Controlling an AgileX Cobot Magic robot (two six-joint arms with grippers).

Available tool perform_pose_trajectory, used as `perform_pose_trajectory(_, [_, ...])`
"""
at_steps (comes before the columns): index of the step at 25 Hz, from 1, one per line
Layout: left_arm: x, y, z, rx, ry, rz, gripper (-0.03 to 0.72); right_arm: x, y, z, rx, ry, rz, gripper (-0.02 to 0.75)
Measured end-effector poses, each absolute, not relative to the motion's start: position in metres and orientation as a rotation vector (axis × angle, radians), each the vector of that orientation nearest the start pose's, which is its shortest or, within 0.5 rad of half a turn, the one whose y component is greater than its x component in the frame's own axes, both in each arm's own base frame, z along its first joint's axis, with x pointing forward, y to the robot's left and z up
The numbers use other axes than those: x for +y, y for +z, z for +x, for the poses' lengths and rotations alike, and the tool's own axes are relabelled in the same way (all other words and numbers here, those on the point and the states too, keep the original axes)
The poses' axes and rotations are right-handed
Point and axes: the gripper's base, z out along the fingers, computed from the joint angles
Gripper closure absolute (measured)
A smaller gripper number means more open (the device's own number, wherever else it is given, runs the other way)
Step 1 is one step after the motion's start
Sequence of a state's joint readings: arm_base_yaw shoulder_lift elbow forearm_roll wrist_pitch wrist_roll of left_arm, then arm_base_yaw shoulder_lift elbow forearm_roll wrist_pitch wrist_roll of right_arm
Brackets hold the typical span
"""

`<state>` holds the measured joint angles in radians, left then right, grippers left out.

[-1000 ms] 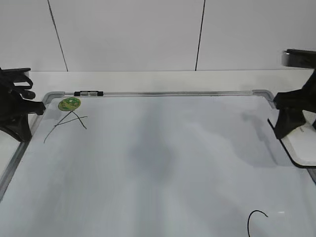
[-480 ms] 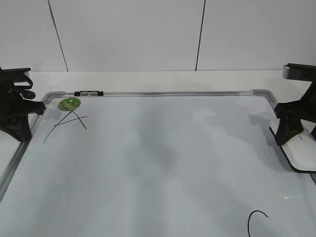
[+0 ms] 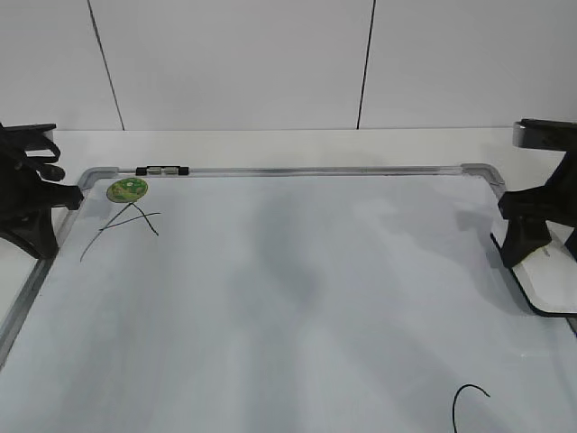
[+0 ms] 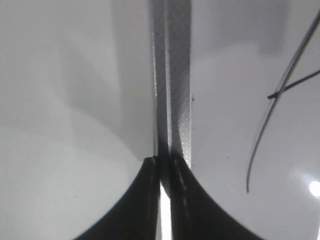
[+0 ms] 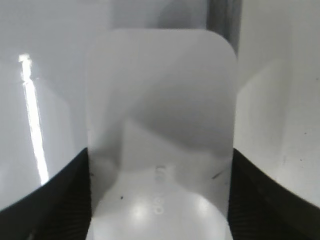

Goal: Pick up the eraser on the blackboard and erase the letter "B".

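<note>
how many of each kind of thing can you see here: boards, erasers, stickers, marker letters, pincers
whiteboard: 1
eraser: 1
round green sticker: 1
marker letters: 2, the slanted A and a curved stroke cut off at the bottom edge; no B in view
pincers: 2, left pincer and right pincer
total: 7

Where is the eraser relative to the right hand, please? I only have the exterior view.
Observer: In the right wrist view, the eraser lies lengthwise between the two fingers of the right hand, one along each long side.
Operator: Thank you. Is the left hand open?
Observer: No. The left wrist view shows the left hand shut, above the frame of the whiteboard.
Operator: Is any writing near it?
Observer: Yes, thin black strokes run across the board to the right of that frame.
</note>
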<state>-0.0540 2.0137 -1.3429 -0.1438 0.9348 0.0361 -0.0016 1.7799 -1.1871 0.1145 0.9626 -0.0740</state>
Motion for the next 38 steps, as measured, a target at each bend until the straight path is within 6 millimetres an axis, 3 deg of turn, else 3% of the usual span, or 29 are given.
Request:
perform_pose_trajectory(12, [-0.031, 0.152, 0.381, 3.085, -0.183, 0.012, 0.667, 0.008, 0.185, 0.339, 3.07, 0.143, -0.017, 0.206])
perform_pose_trajectory(17, [-0.031, 0.152, 0.381, 3.085, -0.183, 0.012, 0.667, 0.008, 0.184, 0.337, 3.093, 0.149, -0.017, 0.096])
perform_pose_trajectory(20, [-0.031, 0.152, 0.381, 3.085, -0.183, 0.012, 0.666, 0.008, 0.184, 0.335, 3.117, 0.153, -0.02, 0.083])
perform_pose_trajectory(29, [-0.031, 0.152, 0.381, 3.085, -0.183, 0.012, 0.666, 0.01, 0.225, 0.35, 3.134, 0.188, -0.039, 0.083])
perform_pose_trajectory(34, [-0.031, 0.152, 0.381, 3.085, -0.183, 0.012, 0.662, 0.015, 0.237, 0.351, 3.097, 0.271, 0.005, 0.11])
perform_pose_trajectory(38, [-0.031, 0.152, 0.381, 3.084, -0.179, 0.038, 0.587, 0.016, 0.25, 0.346, 3.066, 0.283, 0.01, 0.124])
